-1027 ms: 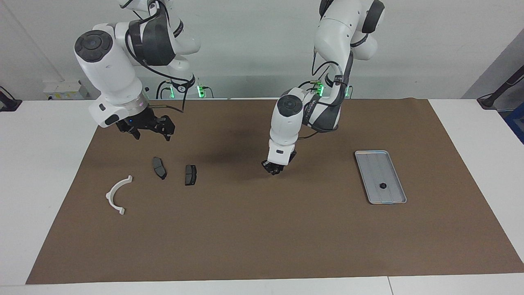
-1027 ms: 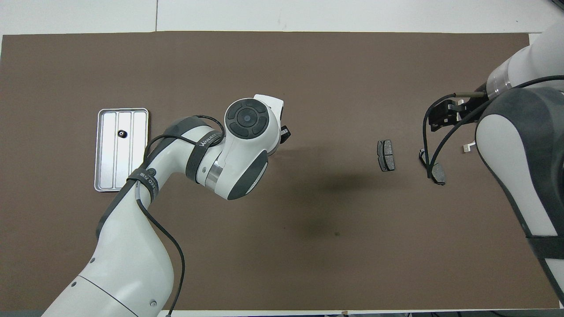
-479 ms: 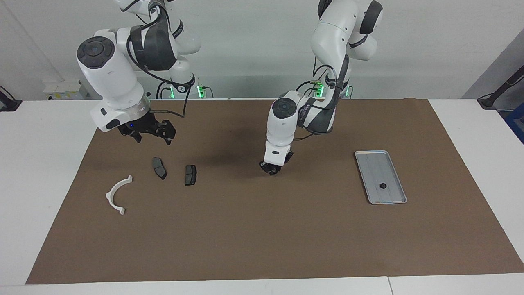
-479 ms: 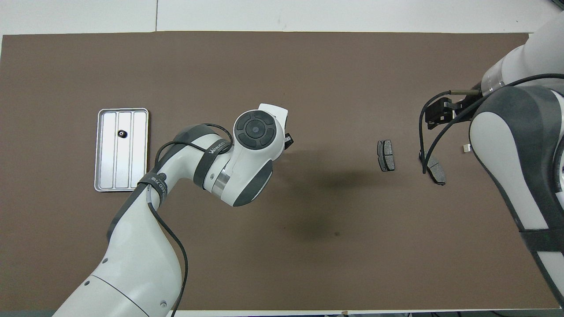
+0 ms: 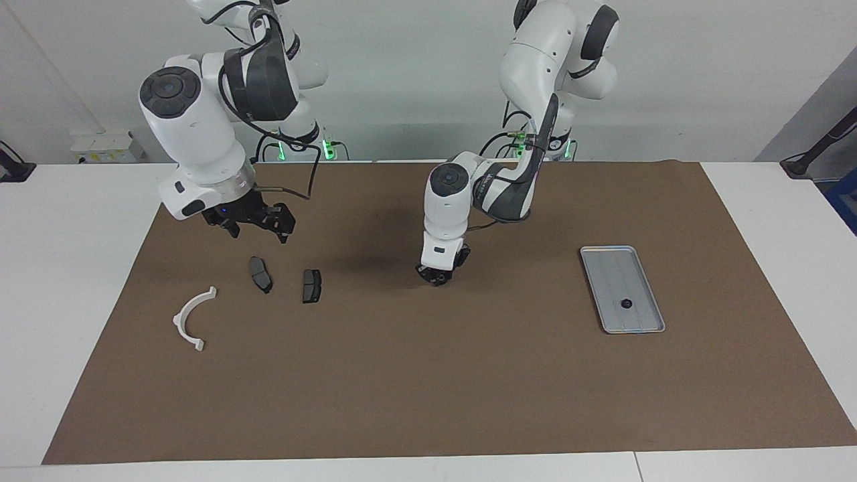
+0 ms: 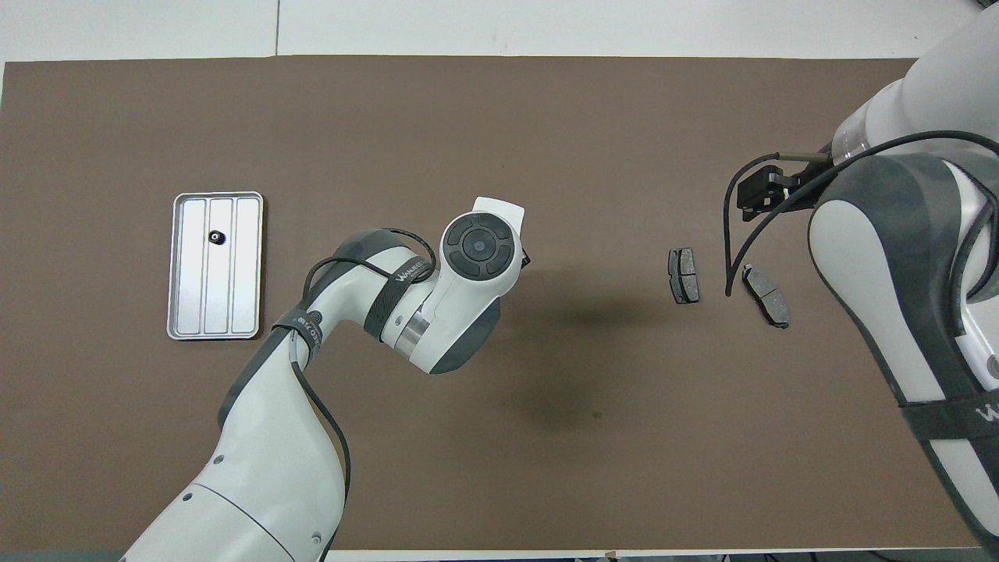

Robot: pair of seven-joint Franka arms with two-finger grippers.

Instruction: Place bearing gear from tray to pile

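Robotics lab — two white arms, brown mat (image 5: 428, 375) on white bench, bare grey wall

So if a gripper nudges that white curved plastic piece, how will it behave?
The white arc looks thin and rigid, so probably light and apt to slide or pivot on the brown mat. Lying flat, it shouldn't roll. Its slim ends might flex.

Overhead, the right arm (image 6: 897, 312) hides the white arc (image 5: 193, 317) (shown only facing).
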